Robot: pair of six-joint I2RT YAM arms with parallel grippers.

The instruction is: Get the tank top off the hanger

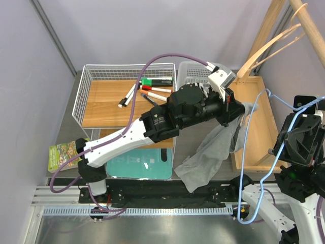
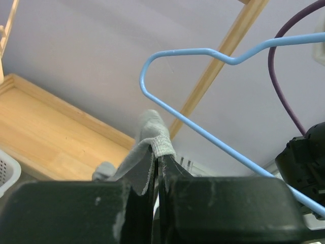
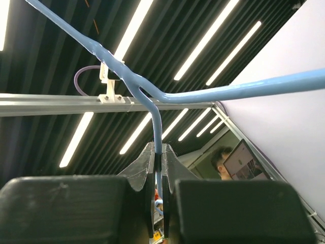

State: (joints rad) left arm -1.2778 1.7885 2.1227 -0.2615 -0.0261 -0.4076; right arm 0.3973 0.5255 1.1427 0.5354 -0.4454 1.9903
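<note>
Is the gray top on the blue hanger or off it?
Looks off: the tank top hangs from the left gripper, beside the bare hanger.

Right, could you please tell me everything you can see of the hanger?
The hanger is thin light-blue wire, apparently coated, with two arms meeting at a neck and rounded shoulder ends. It is held in the air, tipped steeply on end, with one shoulder low. The right gripper is shut on one arm, just beside the neck. The grey tank top, pinched by the left gripper, hangs beside one arm. Whether it loops the wire cannot be told.
</note>
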